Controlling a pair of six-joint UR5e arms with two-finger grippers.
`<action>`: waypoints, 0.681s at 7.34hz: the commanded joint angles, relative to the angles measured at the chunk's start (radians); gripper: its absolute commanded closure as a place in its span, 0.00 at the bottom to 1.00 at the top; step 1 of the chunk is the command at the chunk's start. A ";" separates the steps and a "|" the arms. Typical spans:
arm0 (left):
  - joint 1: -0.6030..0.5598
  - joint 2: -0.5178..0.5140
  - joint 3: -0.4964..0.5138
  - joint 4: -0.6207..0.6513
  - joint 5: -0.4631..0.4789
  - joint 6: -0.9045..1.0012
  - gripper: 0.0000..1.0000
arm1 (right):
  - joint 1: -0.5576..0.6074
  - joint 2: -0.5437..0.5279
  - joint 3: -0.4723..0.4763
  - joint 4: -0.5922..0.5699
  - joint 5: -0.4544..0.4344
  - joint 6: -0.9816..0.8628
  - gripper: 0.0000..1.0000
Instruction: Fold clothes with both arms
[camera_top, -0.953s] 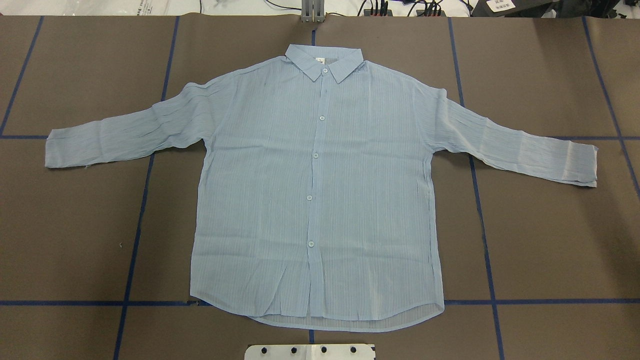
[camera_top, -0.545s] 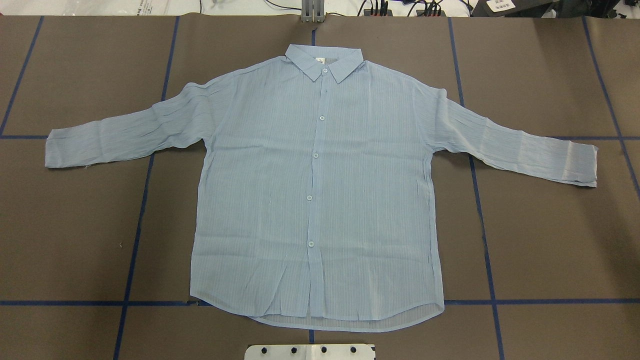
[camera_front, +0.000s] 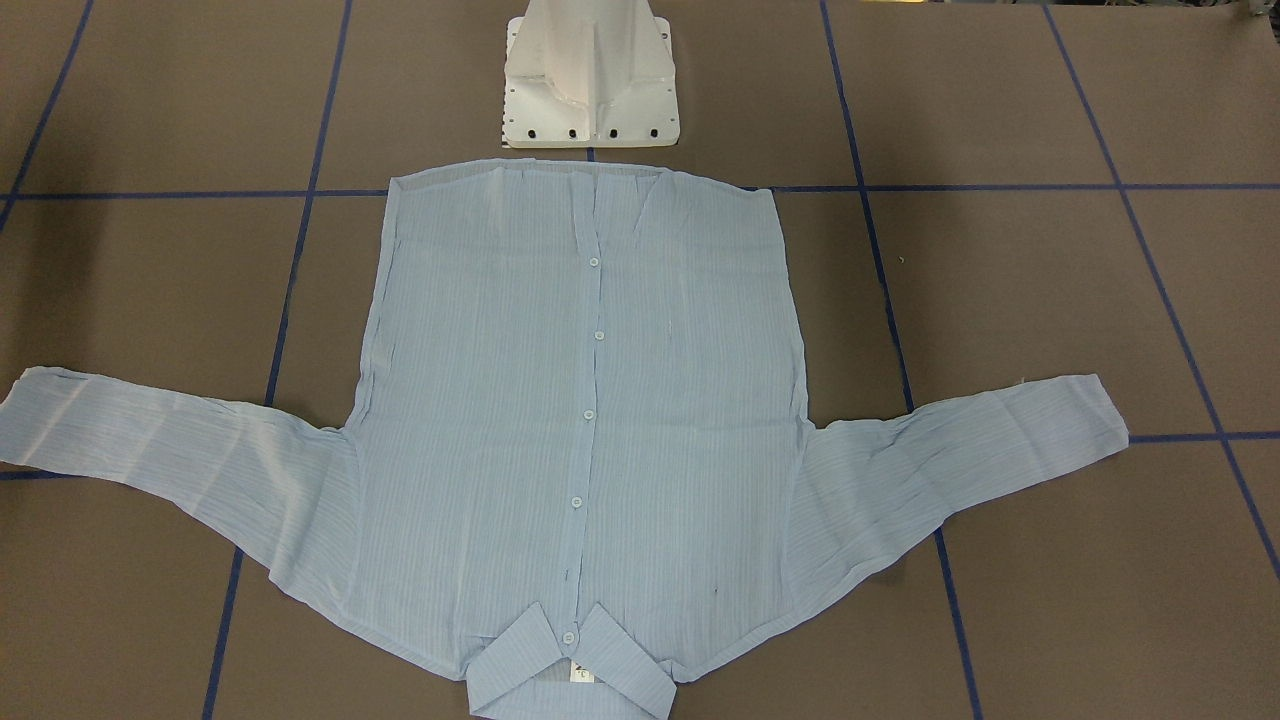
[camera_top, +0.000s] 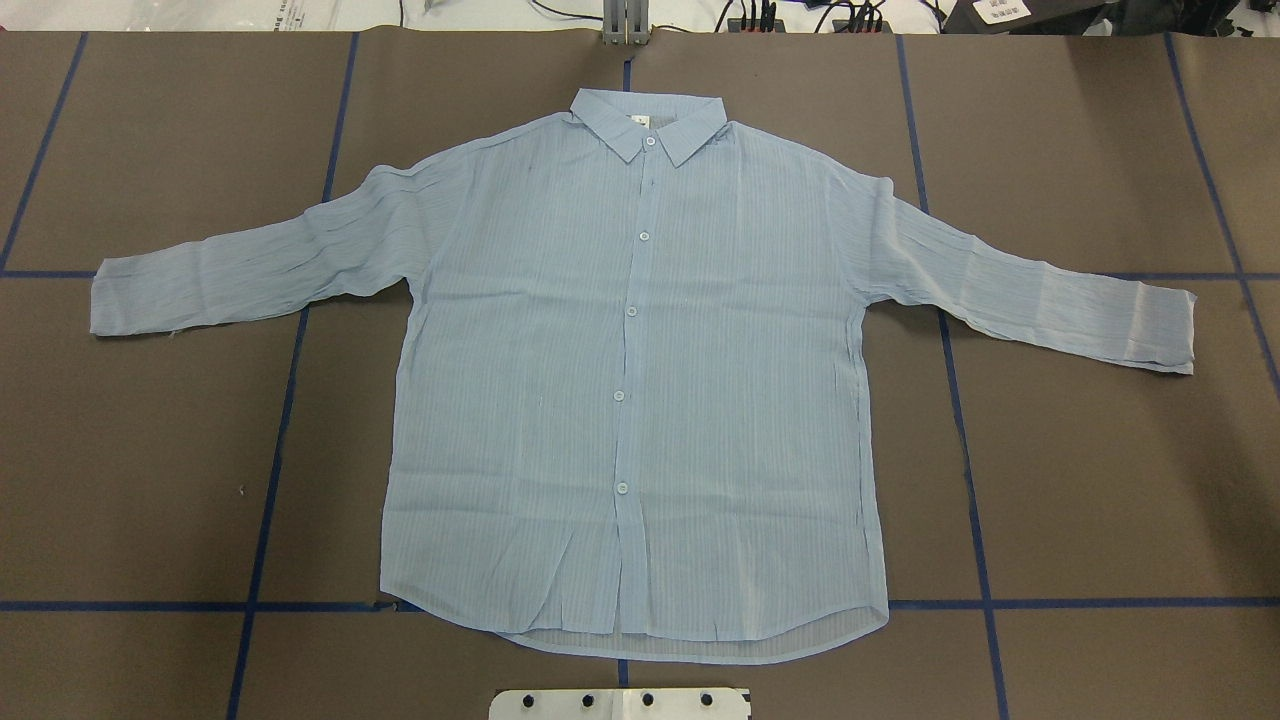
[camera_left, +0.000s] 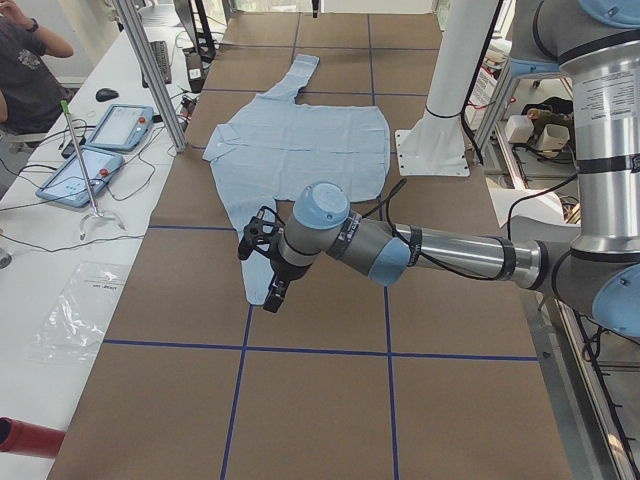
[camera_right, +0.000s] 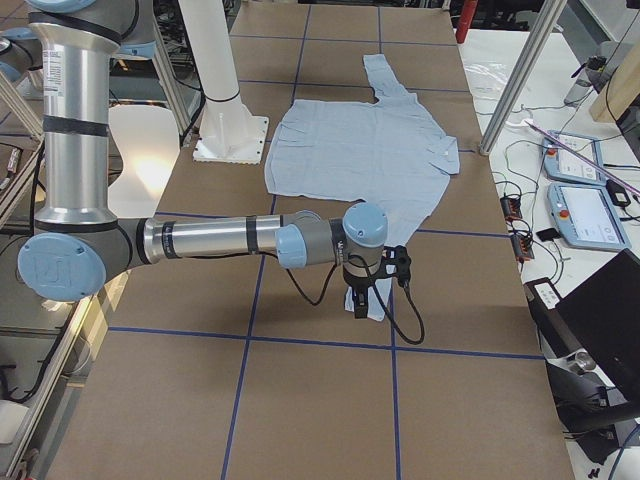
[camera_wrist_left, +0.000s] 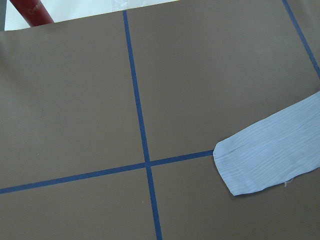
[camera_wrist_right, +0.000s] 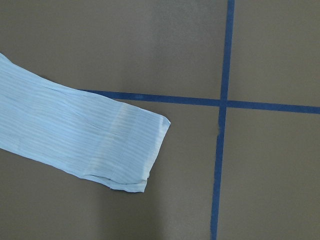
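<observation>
Currently shirt (camera_top: 630, 380) lies spread flat, cuffs (camera_wrist_left: 250, 165) reachable by left gripper (camera_left: 272, 296), right gripper (camera_right: 360, 303); you cannot tell whether either is spread.

The overhead camera looks forward and down from behind the robot, framing the whole shirt (camera_top: 630, 380), collar (camera_top: 648, 125) toward the tabletop's (camera_top: 150, 480) far edge. The front-facing camera looks steeply down from that far side, white pedestal (camera_front: 590, 80) at top; both share the full shirt. The side cameras look along the tabletop from its ends, each with its near arm large: left arm (camera_left: 440, 250), right arm (camera_right: 220, 238). The left wrist camera looks down closely on one sleeve end (camera_wrist_left: 265, 160), the right wrist camera on the other sleeve end (camera_wrist_right: 130, 150).
</observation>
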 joint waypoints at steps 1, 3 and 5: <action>0.014 -0.002 0.002 -0.001 -0.040 -0.036 0.00 | -0.062 0.071 -0.066 0.002 -0.004 0.020 0.01; 0.035 -0.005 -0.001 -0.012 -0.039 -0.038 0.00 | -0.101 0.182 -0.245 0.118 -0.007 0.096 0.02; 0.036 0.000 0.011 -0.007 -0.040 -0.039 0.00 | -0.164 0.216 -0.413 0.366 -0.009 0.259 0.07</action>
